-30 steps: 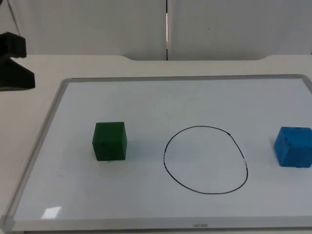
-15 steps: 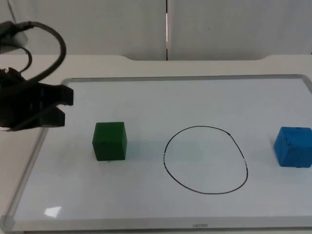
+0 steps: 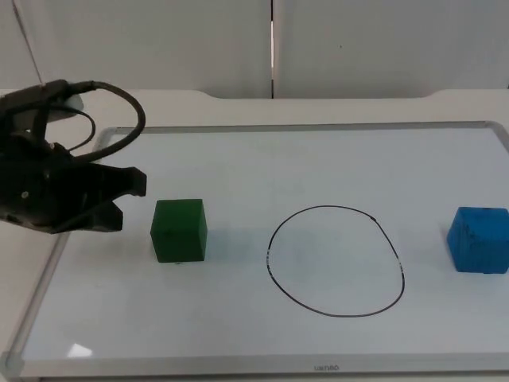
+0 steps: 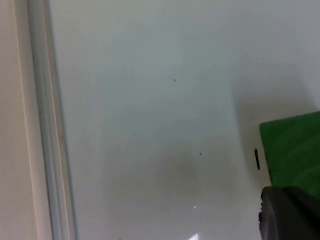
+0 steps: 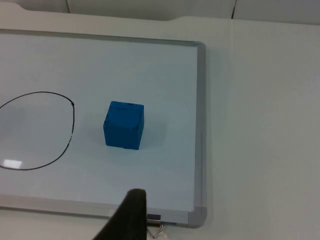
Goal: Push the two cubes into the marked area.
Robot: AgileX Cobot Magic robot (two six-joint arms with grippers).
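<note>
- I am bringing the left pincer (image 3: 131,199) in just beside the solid green cube (image 3: 179,230); it grips nothing, and how far its fingers are spread I cannot tell.
- The hand-drawn black oval (image 3: 335,261) on the whiteboard (image 3: 302,159) lies beyond that cube from the pincer.
- An off-centre push risks spinning the cube past the oval.
- The right pincer is waiting off the whiteboard's near corner, the solid blue cube (image 5: 124,125) ahead of it.

A whiteboard (image 3: 318,159) (metal-framed) lies flat on the white table (image 3: 238,107), before a grey partition wall (image 3: 159,40).
</note>
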